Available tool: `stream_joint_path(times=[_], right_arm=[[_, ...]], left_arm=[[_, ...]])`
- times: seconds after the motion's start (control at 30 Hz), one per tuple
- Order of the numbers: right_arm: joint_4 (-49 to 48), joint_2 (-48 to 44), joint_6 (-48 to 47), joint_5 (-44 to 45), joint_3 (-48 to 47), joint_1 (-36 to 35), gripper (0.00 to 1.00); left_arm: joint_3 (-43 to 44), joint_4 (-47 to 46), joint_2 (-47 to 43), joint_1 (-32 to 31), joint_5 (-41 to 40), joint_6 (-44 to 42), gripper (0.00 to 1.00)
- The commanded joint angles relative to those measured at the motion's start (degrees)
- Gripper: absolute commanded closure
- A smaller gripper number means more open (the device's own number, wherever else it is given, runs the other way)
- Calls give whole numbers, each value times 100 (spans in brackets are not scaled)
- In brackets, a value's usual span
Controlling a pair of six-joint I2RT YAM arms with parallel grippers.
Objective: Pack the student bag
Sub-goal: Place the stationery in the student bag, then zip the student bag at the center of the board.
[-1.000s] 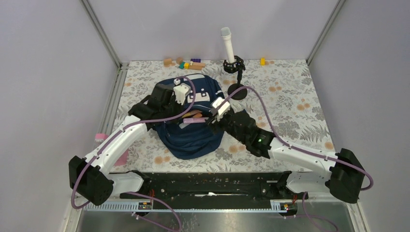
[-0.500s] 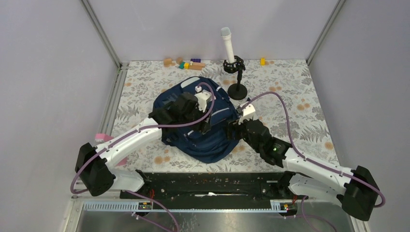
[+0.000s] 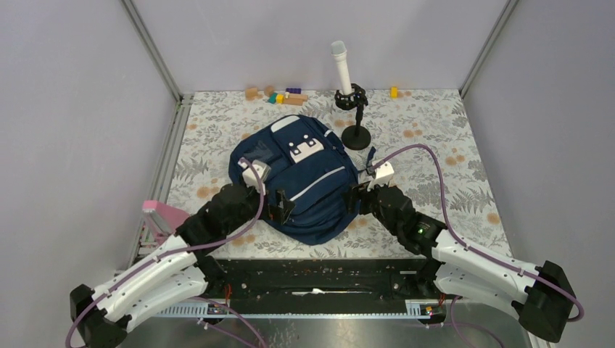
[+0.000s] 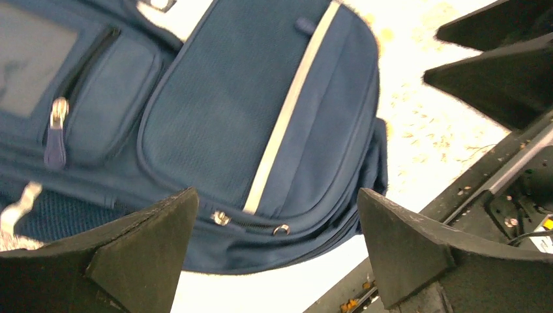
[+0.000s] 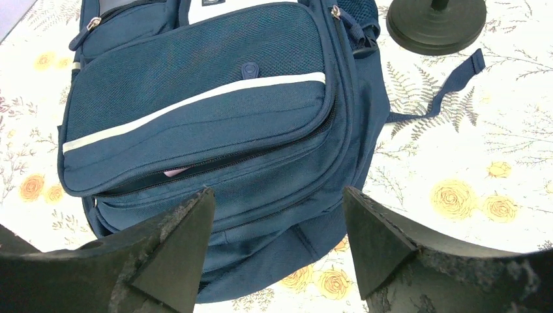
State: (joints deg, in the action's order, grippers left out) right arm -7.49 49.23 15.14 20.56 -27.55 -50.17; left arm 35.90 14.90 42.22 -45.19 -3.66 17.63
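Note:
The student bag, navy with white trim, lies flat on the flowered table with its front up. In the right wrist view the bag has a zip slit partly apart, and something pink shows inside it. My left gripper hovers at the bag's near left edge. Its jaws stand wide open and hold nothing, with the bag and two zip pulls seen between them around the left gripper. My right gripper is at the bag's near right edge. The right gripper is open and empty above the bag's lower end.
A black stand holding a white tube rises just behind the bag's right side. Several coloured blocks and a yellow block lie at the back. A pink object sits at the table's left edge. A loose strap trails right.
My left gripper has let go of the bag's top, opened wide and drawn back to the near left. The bag has dropped flat. The right gripper moved back right a little.

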Motion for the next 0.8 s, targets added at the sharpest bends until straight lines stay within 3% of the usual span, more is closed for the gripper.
stream_joint_path(times=[0.0, 0.23, 0.37, 0.63, 0.77], right_arm=[[10, -67, 162, 151, -112, 51, 21], [10, -88, 226, 97, -94, 60, 21], [10, -214, 277, 75, -20, 61, 21], [107, -438, 217, 153, 70, 69, 20], [107, -432, 225, 153, 69, 69, 20]], left_arm=[[-797, -428, -678, -7, -606, 624, 1], [-1799, -884, -1316, -7, -945, 950, 8], [-2147, -1391, -1364, -3, -696, 870, 26], [-2739, -1516, -2092, 1, -203, 1023, 29], [-2801, -1532, -2127, 1, -529, 1119, 45]])
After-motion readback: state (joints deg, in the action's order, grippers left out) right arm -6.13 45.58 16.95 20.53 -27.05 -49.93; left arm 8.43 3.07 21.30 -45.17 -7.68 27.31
